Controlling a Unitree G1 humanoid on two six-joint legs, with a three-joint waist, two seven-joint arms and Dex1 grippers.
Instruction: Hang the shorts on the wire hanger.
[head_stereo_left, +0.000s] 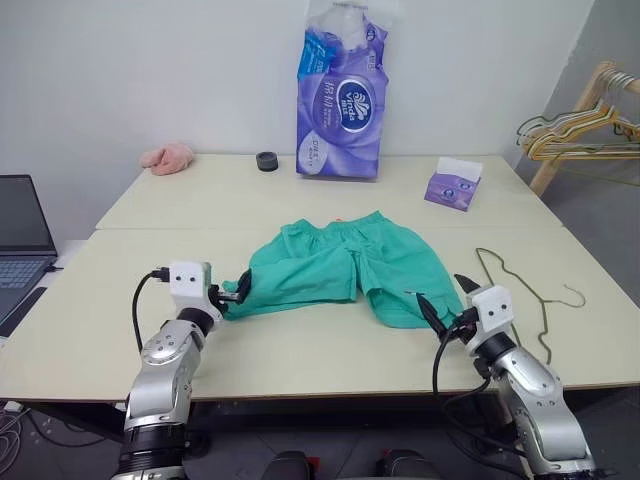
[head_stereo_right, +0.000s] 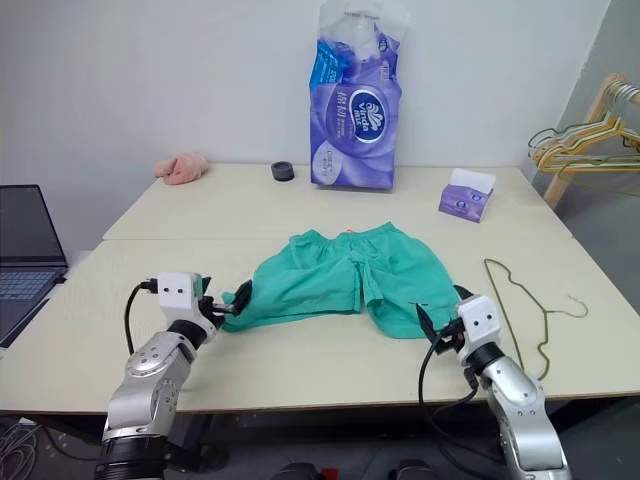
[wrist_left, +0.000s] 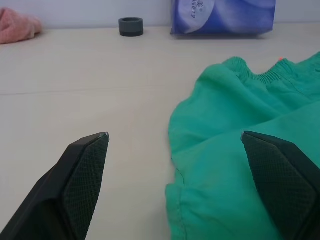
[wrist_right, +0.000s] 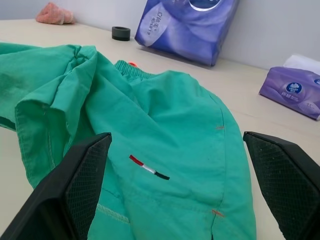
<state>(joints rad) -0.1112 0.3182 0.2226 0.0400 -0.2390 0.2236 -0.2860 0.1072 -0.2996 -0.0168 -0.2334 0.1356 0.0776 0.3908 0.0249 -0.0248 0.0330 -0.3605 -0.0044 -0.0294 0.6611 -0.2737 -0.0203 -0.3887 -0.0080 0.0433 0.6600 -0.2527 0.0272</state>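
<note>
The task is hardly begun: the shorts (head_stereo_left: 345, 267) lie flat at frame centre on the bench (head_stereo_left: 300, 190), the wire hanger (head_stereo_left: 522, 290) untouched at right. Left claw (head_stereo_left: 238, 291) and right claw (head_stereo_left: 443, 298) gape wide, empty.

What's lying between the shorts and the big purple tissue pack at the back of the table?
Nothing: between the shorts and the tissue pack there is bare table, as the left eye view shows.

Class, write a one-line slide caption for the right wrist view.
Open right gripper faces teal shorts spread on the table.
</note>
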